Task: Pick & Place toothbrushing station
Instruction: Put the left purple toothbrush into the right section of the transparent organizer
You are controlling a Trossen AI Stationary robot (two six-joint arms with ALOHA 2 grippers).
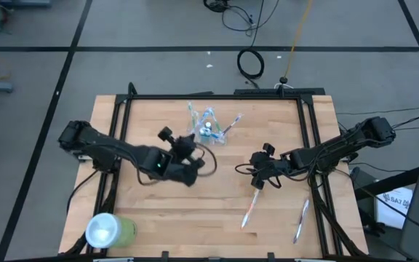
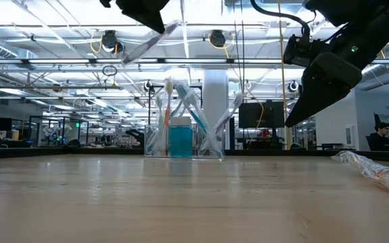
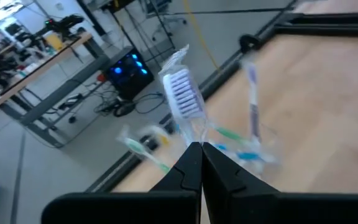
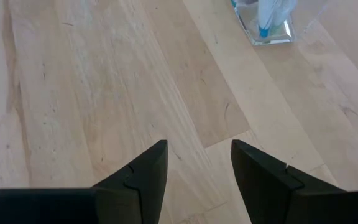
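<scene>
Two arms work over the counter [image 1: 158,211]. The clear cup [image 1: 208,132], upper centre, looks light, rigid and tippy (grip low). Left end effector [image 3: 201,149] pinches a wrapped toothbrush [image 3: 184,93]; right end effector [image 4: 197,155] hangs spread, empty.

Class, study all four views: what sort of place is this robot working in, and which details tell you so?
Probably a large open robotics lab or workshop: exposed ceiling beams and lights, rows of monitors and desks behind the wooden table, and loose cables on a taped floor.
</scene>
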